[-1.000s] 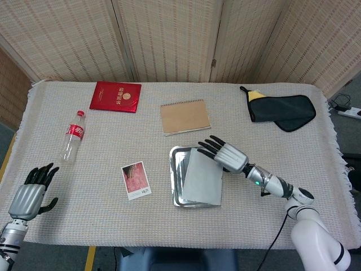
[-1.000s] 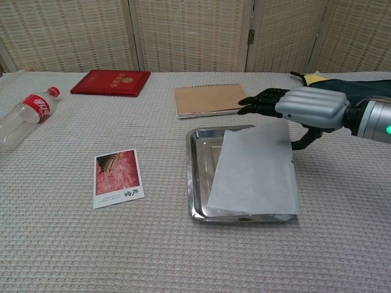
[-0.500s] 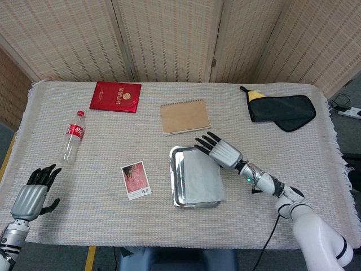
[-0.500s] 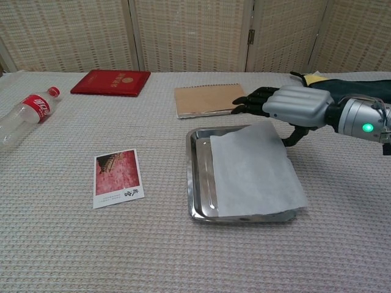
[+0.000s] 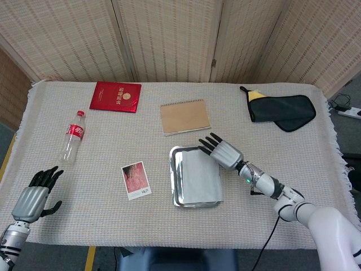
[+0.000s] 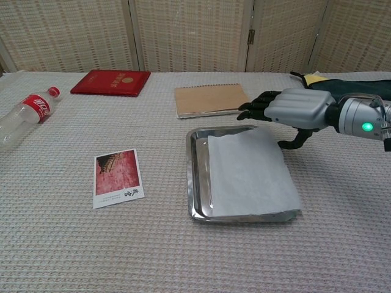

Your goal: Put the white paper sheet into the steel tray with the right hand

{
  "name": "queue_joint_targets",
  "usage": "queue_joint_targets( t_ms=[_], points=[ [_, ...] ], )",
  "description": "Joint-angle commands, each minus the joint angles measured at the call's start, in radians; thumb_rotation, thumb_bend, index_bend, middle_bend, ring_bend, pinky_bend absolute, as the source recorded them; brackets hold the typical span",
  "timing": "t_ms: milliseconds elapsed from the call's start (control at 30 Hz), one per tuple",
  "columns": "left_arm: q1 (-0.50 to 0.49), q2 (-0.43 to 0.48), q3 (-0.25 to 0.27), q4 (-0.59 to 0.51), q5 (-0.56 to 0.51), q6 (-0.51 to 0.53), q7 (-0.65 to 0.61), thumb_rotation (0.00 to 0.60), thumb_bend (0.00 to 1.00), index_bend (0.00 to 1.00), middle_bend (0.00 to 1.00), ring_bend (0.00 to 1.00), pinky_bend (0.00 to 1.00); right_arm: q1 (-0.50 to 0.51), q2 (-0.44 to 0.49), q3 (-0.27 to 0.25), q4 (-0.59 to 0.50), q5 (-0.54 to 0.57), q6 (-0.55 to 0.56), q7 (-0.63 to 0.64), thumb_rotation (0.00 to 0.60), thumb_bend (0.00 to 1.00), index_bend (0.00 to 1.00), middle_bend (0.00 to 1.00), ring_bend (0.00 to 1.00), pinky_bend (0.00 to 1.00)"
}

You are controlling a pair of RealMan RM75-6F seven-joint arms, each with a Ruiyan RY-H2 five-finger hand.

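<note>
The white paper sheet lies flat inside the steel tray, covering most of it; the tray's left strip stays bare. The sheet's near right corner slightly overhangs the rim. My right hand hovers over the tray's far right corner with its fingers stretched out toward the notebook. Its thumb hangs down just right of the sheet, and it holds nothing. My left hand rests at the table's near left edge, fingers spread and empty; only the head view shows it.
A brown spiral notebook lies just beyond the tray. A photo card sits left of the tray. A cola bottle lies far left, with a red booklet at the back left. A black cloth lies back right.
The sheet slid left and settled flat into the tray, still slightly over its right rim. My right hand stays above the far right corner. The left hand barely moved.
</note>
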Motion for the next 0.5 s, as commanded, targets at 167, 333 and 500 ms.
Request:
queue_joint_targets(
  t_ms=[167, 333, 500],
  points=[
    [0.004, 0.011, 0.0, -0.007, 0.015, 0.021, -0.025, 0.6, 0.39, 0.06, 0.0, 0.0, 0.0, 0.023, 0.123, 0.11, -0.306, 0.213, -0.183, -0.357, 0.6, 0.45, 0.0, 0.0, 0.0, 0.0],
    [0.006, 0.019, 0.004, -0.009, 0.03, 0.032, -0.047, 0.6, 0.39, 0.06, 0.0, 0.0, 0.0, 0.019, 0.133, 0.144, -0.388, 0.297, -0.188, -0.456, 0.6, 0.45, 0.0, 0.0, 0.0, 0.0],
    [0.009, 0.025, 0.007, -0.014, 0.041, 0.043, -0.057, 0.6, 0.39, 0.07, 0.0, 0.0, 0.0, 0.002, 0.168, 0.152, -0.464, 0.332, -0.164, -0.484, 0.6, 0.45, 0.0, 0.0, 0.0, 0.0]
  ],
)
